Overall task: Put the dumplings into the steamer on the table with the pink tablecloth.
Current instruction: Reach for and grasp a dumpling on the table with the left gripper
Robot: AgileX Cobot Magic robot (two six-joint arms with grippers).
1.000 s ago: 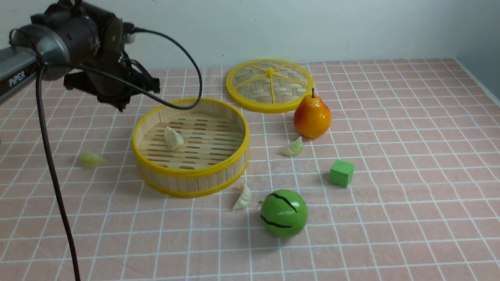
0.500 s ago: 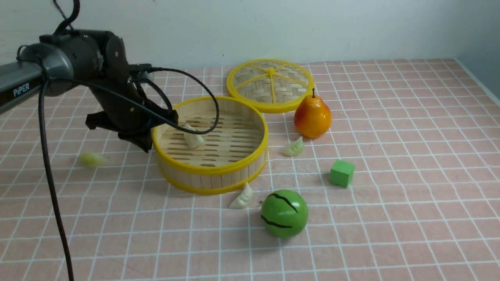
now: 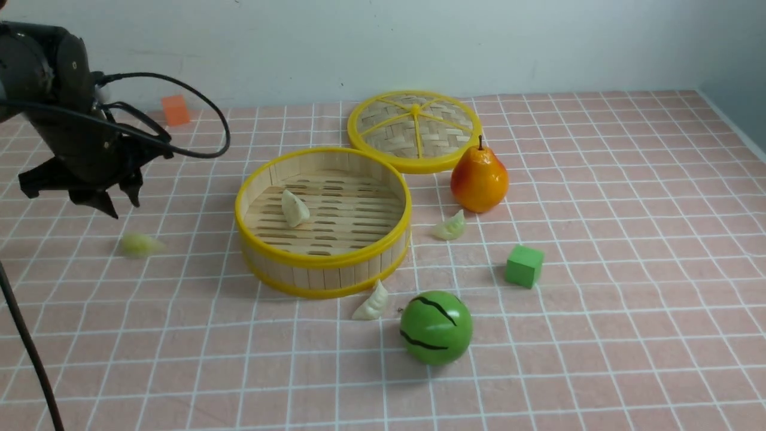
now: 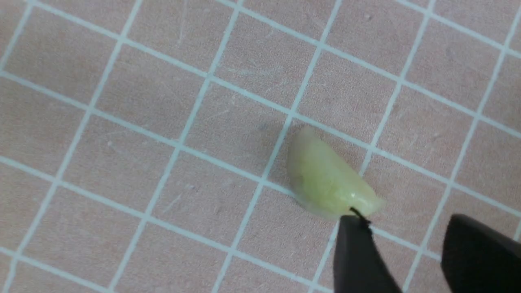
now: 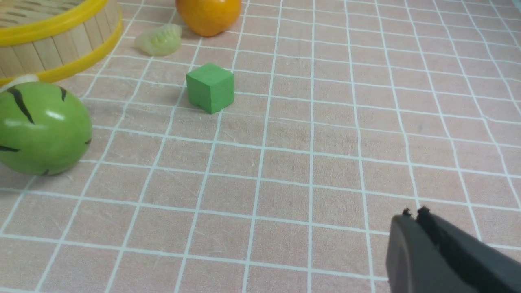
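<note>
The steamer [image 3: 323, 261] stands mid-table on the pink tablecloth [image 3: 598, 335] and holds one cream dumpling [image 3: 294, 208]. A pale green dumpling [image 3: 139, 244] lies to its left. Another dumpling [image 3: 449, 227] lies near the pear, and one more [image 3: 372, 304] lies at the steamer's front. My left gripper [image 3: 122, 202] is open and empty, hovering just above and behind the green dumpling. In the left wrist view the dumpling [image 4: 325, 175] lies just beyond the open gripper [image 4: 407, 219], near one fingertip. My right gripper [image 5: 413, 212] is shut and empty over bare cloth; it does not show in the front view.
The flat woven lid [image 3: 414, 129] lies behind the steamer. A pear [image 3: 479, 178], a green cube [image 3: 523, 265] and a green striped ball [image 3: 435, 327] stand right of and before the steamer. An orange cube [image 3: 175, 110] sits at the back left. The left arm's cable hangs at the far left.
My left arm swung from the steamer's left rim out to the left, over the green dumpling. The steamer, with its dumpling, ended shifted to the right of where it first stood.
</note>
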